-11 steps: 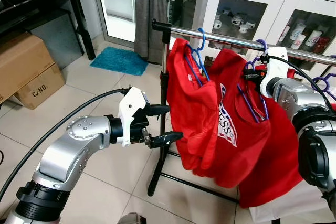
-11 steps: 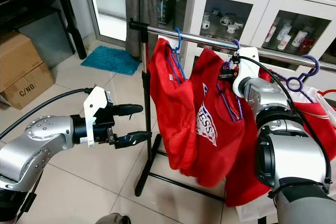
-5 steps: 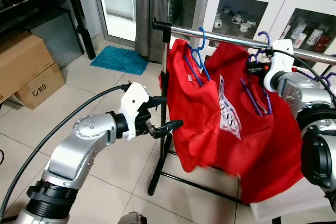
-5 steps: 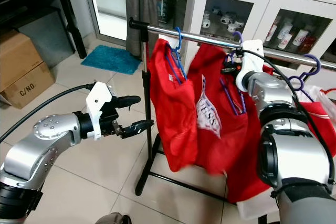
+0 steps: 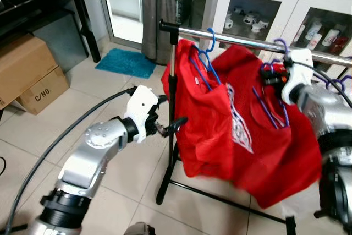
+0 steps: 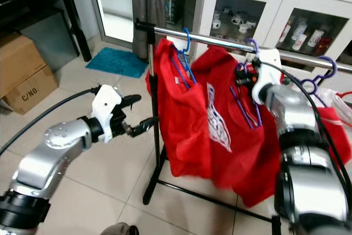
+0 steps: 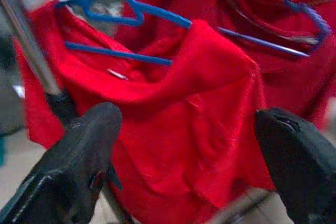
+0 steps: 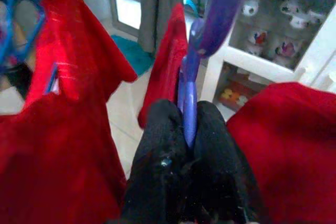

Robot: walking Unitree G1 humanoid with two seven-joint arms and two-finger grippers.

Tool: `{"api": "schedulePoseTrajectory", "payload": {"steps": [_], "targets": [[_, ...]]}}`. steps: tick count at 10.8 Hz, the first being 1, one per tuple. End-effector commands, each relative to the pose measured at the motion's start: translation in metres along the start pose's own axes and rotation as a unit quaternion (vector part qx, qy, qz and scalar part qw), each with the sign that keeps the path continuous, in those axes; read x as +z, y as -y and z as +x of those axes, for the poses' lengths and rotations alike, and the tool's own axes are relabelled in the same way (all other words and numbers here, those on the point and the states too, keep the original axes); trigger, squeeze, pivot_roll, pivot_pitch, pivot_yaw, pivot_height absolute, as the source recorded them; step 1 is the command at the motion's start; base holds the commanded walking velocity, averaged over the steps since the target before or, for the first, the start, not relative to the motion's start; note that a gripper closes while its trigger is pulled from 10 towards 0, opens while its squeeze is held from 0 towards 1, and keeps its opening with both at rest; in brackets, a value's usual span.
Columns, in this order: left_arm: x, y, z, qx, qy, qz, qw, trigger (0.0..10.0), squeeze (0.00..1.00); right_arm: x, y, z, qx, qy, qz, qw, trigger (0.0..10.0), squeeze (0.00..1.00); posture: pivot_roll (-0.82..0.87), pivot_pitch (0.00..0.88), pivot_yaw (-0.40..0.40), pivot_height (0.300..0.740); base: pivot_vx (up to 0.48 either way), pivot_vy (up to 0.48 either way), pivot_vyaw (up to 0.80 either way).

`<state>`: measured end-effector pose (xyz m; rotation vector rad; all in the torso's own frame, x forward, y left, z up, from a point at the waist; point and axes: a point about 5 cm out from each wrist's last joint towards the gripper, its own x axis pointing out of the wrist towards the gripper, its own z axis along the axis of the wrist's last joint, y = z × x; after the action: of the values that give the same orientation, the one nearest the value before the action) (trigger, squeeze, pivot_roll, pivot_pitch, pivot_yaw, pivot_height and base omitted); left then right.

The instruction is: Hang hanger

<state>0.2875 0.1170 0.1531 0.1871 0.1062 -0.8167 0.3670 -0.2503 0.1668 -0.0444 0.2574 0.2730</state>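
Note:
A purple hanger carries a red printed shirt, and its hook reaches up to the metal rail. My right gripper is shut on the hanger's neck just under the rail; the right wrist view has the purple hanger neck pinched between both fingers. A second red shirt on a blue hanger hangs near the rail's left end. My left gripper is open, level with that shirt's edge and beside the rack post.
The rack's black post and floor bar stand on the tiles in front of me. Cardboard boxes sit at the left under a black table, with a blue mat and grey curtain behind. A white glass-door cabinet stands behind the rail.
My left gripper has reached forward, closer to the rack post. The right gripper has stayed nearly in place by the rail with the purple hanger, and the red shirts have swung.

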Motion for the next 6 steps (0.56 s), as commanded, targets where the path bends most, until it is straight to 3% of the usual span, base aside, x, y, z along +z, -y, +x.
{"api": "schedulePoseTrajectory", "payload": {"steps": [1, 3, 6], "targets": [[-0.002, -0.001, 0.001, 0.014, -0.004, 0.012, 1.0, 10.0, 0.0, 0.001, 0.0, -0.006, -0.004, 0.009, 0.011, 1.0, 0.0, 0.0, -0.03, 0.0, 0.016, 0.74, 0.0, 0.0, 0.0], [-0.008, 0.0, 0.0, 0.039, -0.005, 0.009, 0.999, 10.0, 0.0, -0.01, -0.009, -0.018, -0.012, 0.007, 0.022, 1.0, 0.0, 0.0, -0.03, 0.0, 0.011, 0.74, 0.0, 0.0, 0.0], [-0.014, -0.002, 0.0, 0.071, -0.005, -0.003, 0.997, 10.0, 0.0, -0.033, -0.038, -0.027, -0.035, 0.013, 0.032, 0.999, 0.0, 0.0, -0.02, 0.0, 0.001, 0.74, 0.0, 0.0, 0.0]]}}
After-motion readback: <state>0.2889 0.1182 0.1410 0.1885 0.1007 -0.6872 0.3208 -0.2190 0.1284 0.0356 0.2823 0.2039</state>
